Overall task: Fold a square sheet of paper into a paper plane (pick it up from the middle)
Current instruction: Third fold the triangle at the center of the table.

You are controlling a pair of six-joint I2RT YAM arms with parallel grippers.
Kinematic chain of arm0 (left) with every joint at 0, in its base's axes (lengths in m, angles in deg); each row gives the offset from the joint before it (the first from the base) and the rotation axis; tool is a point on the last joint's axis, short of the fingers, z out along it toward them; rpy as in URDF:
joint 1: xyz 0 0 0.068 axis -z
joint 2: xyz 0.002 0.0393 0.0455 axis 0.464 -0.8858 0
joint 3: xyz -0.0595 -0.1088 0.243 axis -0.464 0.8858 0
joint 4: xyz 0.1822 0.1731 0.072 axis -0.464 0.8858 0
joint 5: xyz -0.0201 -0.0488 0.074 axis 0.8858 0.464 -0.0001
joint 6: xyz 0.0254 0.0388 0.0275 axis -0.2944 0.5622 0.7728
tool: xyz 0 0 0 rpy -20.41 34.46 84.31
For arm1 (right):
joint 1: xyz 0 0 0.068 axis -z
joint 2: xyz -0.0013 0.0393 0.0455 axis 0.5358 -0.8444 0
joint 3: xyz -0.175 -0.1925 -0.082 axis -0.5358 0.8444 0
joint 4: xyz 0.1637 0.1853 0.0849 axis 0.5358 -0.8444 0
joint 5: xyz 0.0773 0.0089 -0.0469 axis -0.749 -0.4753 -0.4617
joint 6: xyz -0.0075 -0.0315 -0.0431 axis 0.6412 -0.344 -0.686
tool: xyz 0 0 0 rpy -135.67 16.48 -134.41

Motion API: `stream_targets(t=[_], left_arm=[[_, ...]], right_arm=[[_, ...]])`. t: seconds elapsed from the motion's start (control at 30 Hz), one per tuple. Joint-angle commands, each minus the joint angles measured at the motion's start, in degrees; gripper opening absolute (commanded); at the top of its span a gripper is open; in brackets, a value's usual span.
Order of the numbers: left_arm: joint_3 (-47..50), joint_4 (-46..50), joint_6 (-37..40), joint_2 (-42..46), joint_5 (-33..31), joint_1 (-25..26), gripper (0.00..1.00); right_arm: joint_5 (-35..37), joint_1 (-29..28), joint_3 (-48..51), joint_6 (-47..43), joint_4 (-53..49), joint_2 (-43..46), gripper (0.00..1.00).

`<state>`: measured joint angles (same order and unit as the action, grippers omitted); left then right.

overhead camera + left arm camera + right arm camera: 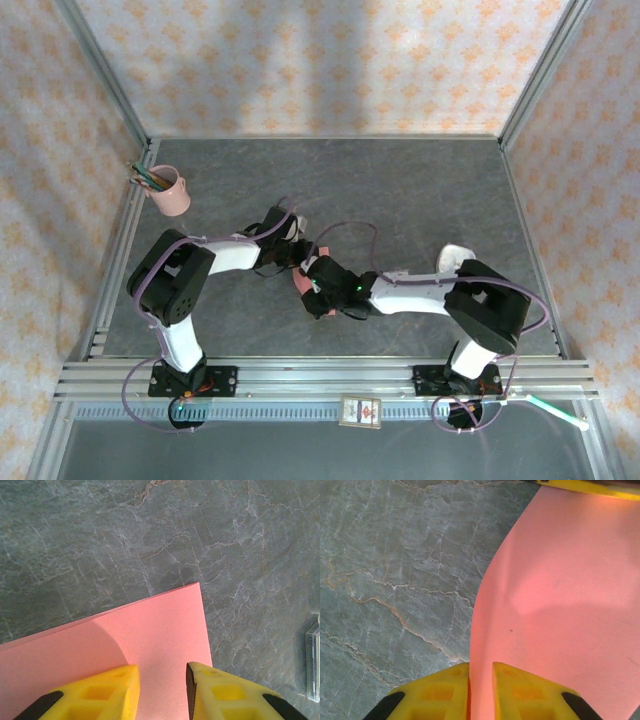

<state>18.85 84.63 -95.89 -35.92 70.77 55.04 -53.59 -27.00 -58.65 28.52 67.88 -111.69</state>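
Salmon-pink and thin, with a matte finish, the square sheet of paper point(125, 640) lies a little near of the middle of the grey, white-veined, stone-look worktop point(420, 190), where the two arms meet. The right hand point(481, 672) has its blocky yellow fingers point(435, 692) set almost together on one edge of the sheet. The paper runs into the slim gap between them and swells away in a smooth, uncreased curve. The left hand point(162, 672) stands partly open above the sheet near a sharp corner, where the paper looks flat on the stone. Pink surface shows through the gap between its fingers, and whether they touch it cannot be told. From above, the left arm point(235, 255) and the right arm point(410, 295) cover most of the sheet. A pink pencil cup point(172, 193) stands far left, well apart, and a small white-and-black box point(362, 411) sits on the metal rail point(300, 378) at the near edge
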Motion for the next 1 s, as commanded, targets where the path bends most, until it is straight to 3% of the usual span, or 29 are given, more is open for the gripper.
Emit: stream_targets(t=[0.0, 0.6, 0.8, 0.97], left_arm=[[0.08, 1.82, 1.66, -2.28, -0.79, 0.46, 0.35], [-0.08, 2.08, 1.90, -2.56, -0.88, 0.47, 0.33], [-0.13, 2.06, 1.94, -2.81, -0.87, 0.47, 0.33], [0.00, 2.00, 2.08, -2.86, -0.83, 0.52, 0.33]], right_arm=[[-1.71, 0.59, 1.14, 1.00, 2.02, 2.95, 0.18], [-3.10, 1.44, 3.47, 1.80, 4.01, 5.51, 0.22], [-2.64, 2.06, 3.65, 2.15, 4.82, 5.23, 0.10], [-2.53, 2.71, 3.68, 2.28, 5.71, 4.81, 0.06]])
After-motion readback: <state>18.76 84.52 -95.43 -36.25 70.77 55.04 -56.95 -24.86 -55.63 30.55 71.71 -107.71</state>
